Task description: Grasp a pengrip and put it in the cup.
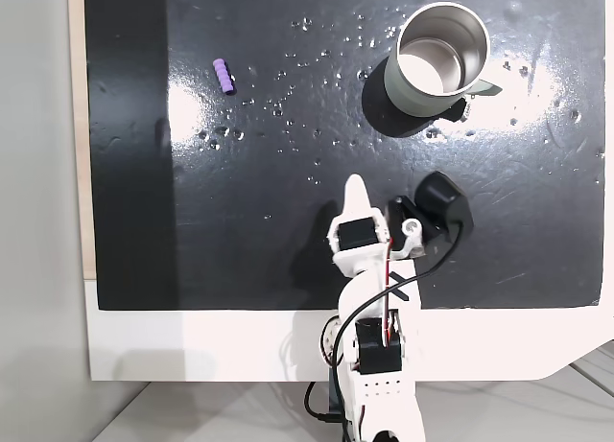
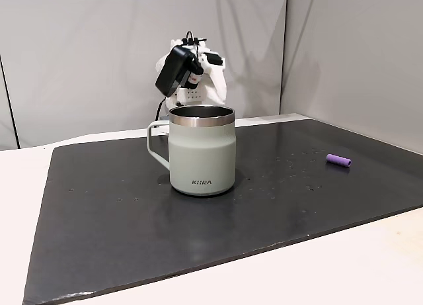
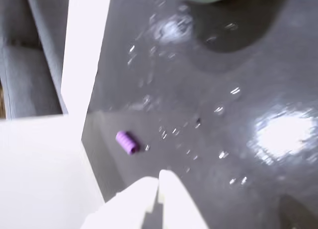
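The pengrip (image 1: 224, 75), a tiny purple ribbed tube, lies on its side on the black mat at the upper left of a fixed view. It also lies at the right (image 2: 338, 161) of the other, and left of centre (image 3: 127, 142) in the wrist view. The cup (image 1: 441, 58), a steel mug with a pale grey-green wall and side handle, stands upright at the upper right; it is central (image 2: 201, 153) in the side view. My gripper (image 1: 356, 184) hovers above the mat's near middle, apart from both things. Its white fingertips (image 3: 159, 176) meet, shut and holding nothing.
The black mat (image 1: 288, 250) lies on a white table (image 1: 192, 346); small shiny specks dot its far half. The arm's base (image 1: 379, 365) stands at the table's near edge. Grey wall panels (image 2: 99, 53) rise behind the arm.
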